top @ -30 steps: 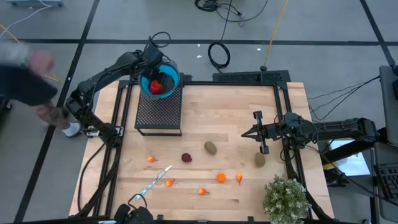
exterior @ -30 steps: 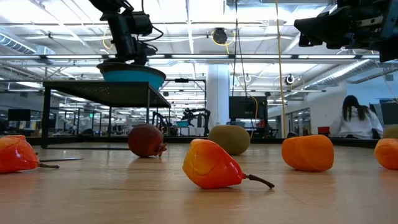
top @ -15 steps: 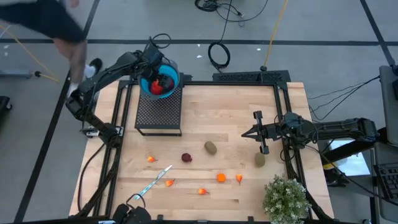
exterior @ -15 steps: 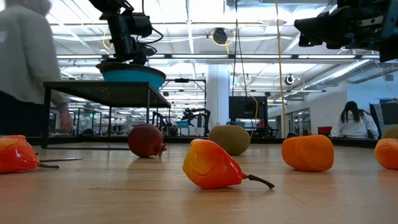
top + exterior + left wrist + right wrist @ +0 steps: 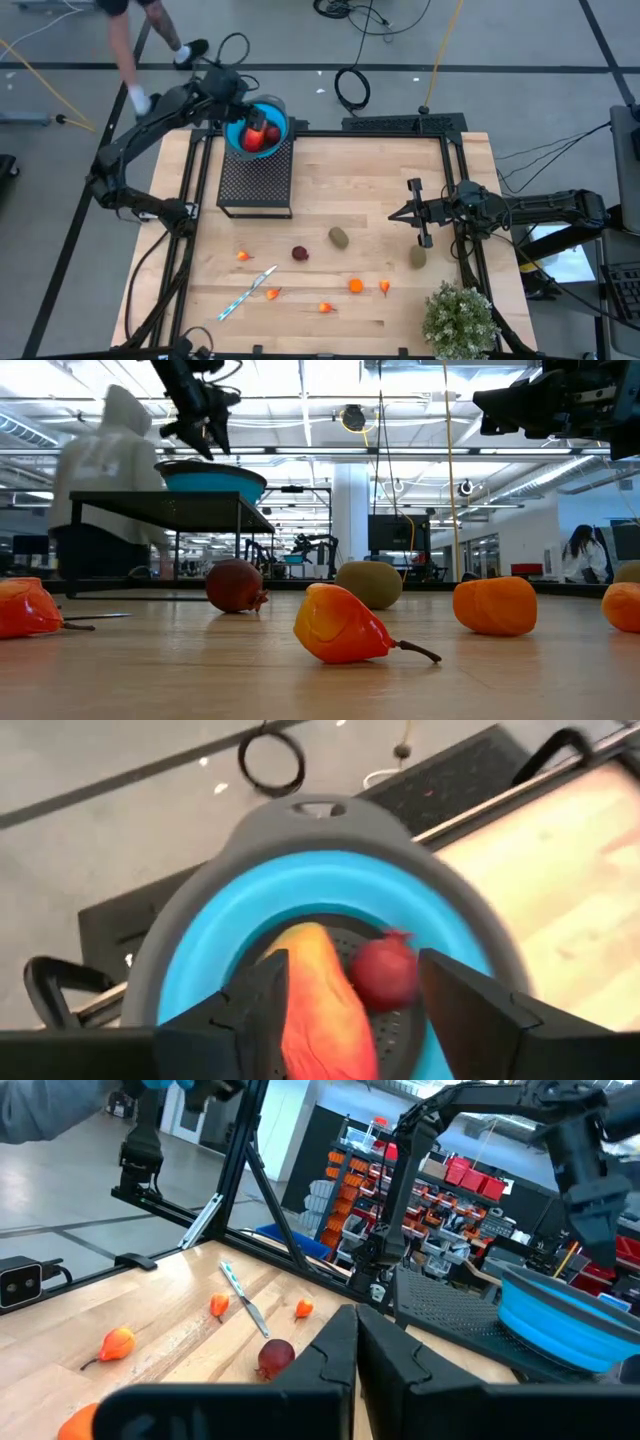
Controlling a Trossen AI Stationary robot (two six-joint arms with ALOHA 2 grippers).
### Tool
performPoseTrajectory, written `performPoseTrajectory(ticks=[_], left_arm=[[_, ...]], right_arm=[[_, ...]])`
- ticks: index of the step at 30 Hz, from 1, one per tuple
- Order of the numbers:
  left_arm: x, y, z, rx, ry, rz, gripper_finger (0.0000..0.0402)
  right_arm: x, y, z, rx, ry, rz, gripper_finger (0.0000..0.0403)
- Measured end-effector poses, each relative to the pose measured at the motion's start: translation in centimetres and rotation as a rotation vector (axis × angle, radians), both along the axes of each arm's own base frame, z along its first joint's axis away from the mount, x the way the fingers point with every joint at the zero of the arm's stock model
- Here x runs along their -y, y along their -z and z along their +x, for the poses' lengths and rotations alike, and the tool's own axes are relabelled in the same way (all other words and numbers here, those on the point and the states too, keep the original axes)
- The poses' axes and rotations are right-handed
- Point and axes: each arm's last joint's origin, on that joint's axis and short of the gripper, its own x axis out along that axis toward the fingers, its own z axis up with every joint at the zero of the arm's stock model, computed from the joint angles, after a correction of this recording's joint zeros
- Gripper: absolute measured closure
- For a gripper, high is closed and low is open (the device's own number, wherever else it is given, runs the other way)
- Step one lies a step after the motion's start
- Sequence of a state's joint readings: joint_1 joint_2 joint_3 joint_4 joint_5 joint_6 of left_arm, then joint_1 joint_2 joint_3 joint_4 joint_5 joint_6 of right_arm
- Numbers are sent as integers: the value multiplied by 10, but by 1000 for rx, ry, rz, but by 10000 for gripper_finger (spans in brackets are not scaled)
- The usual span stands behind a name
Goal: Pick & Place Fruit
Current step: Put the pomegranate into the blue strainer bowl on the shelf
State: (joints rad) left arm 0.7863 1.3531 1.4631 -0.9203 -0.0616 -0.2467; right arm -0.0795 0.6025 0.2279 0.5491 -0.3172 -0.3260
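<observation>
Two fruit pieces [image 5: 260, 136] lie in the bowl [image 5: 237, 137] on the mesh stand [image 5: 255, 182], others [image 5: 339, 237] scattered on the table [image 5: 370, 180].

2 olive ovals [image 5: 339, 237], 5 orange pieces [image 5: 355, 285]

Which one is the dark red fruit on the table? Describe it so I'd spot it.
Start at the black mesh stand at the wooden table's far left. Just in front of it lies the dark red fruit, left of an olive-brown oval. It's the only dark, round piece; its other neighbours are small and orange.
</observation>
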Motion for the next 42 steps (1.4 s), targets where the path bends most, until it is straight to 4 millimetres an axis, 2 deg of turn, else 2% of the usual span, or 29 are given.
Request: performPoseTrajectory(ticks=[4,8,22,26,31,35,42], left_arm=[[16,-10,0,34,47,22,224],[34,-14,8,40,135,41,262],[111,-20,56,90,538,121,385],[135,-19,64,99,637,116,395],[164,-4,72,95,735,82,387],[183,16,78,88,804,70,399],[205,54,84,97,846,22,398]], right_arm=[[0,0,0,0,0,0,402],[0,0,0,0,0,0,402],[0,0,0,0,0,0,403],[0,0,0,0,0,0,403],[0,0,0,0,0,0,403],[0,0,0,0,0,0,403],[0,0,0,0,0,0,403]])
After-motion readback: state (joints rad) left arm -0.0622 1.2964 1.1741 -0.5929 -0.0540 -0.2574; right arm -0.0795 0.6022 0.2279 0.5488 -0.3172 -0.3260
